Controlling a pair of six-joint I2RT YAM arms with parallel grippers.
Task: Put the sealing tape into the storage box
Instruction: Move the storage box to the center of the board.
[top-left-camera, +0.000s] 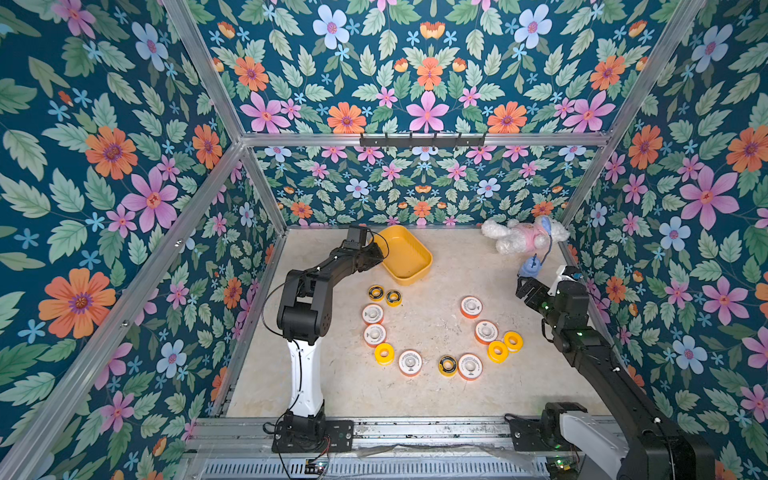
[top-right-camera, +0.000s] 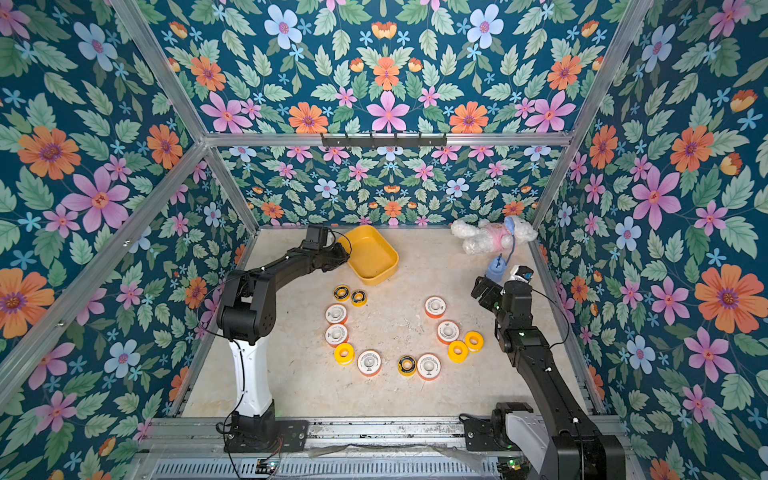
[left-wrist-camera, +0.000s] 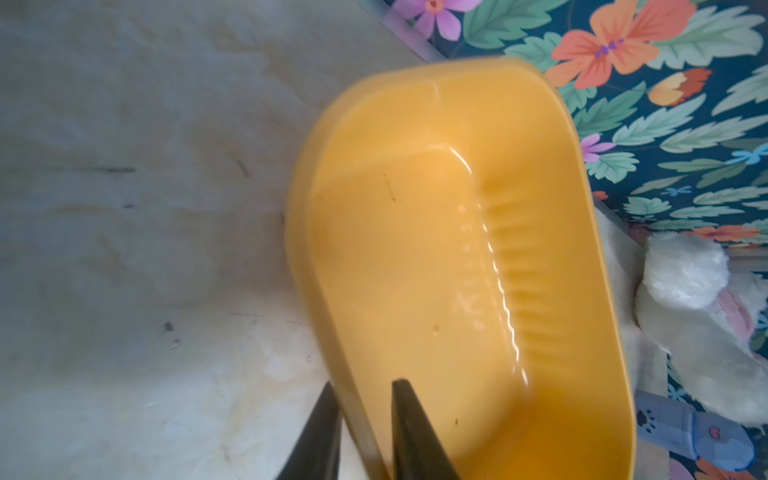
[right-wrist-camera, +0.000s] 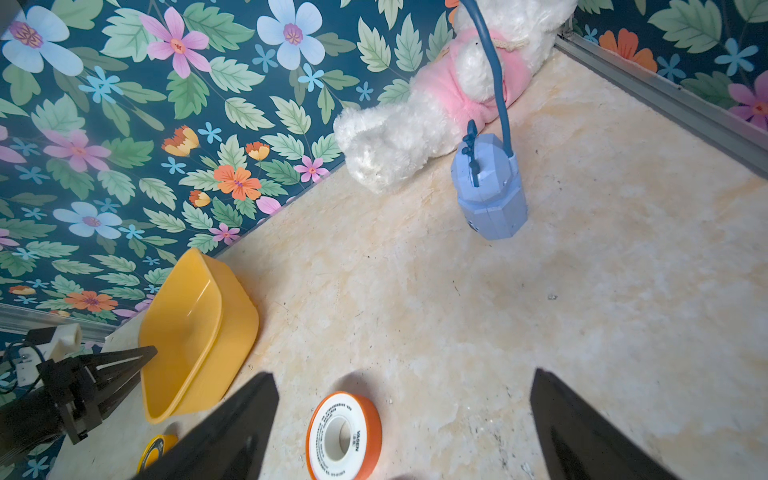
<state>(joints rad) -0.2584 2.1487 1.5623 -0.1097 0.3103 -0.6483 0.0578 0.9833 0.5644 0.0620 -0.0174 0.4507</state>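
Left wrist view: the left gripper (left-wrist-camera: 363, 386) is clamped across the rim of the empty storage box (left-wrist-camera: 415, 249), one finger inside and one outside. The right gripper (right-wrist-camera: 403, 374) stands wide open near one orange-rimmed spool (right-wrist-camera: 344, 436). All twelve spools of sealing tape (top-left-camera: 410, 362) lie on the table (top-left-camera: 457, 257), outside the box, so no placement is complete.

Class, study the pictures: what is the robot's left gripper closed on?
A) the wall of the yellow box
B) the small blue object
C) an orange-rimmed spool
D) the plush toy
A: in the left wrist view the left gripper pinches the wall of the storage box, one jaw inside and one outside.
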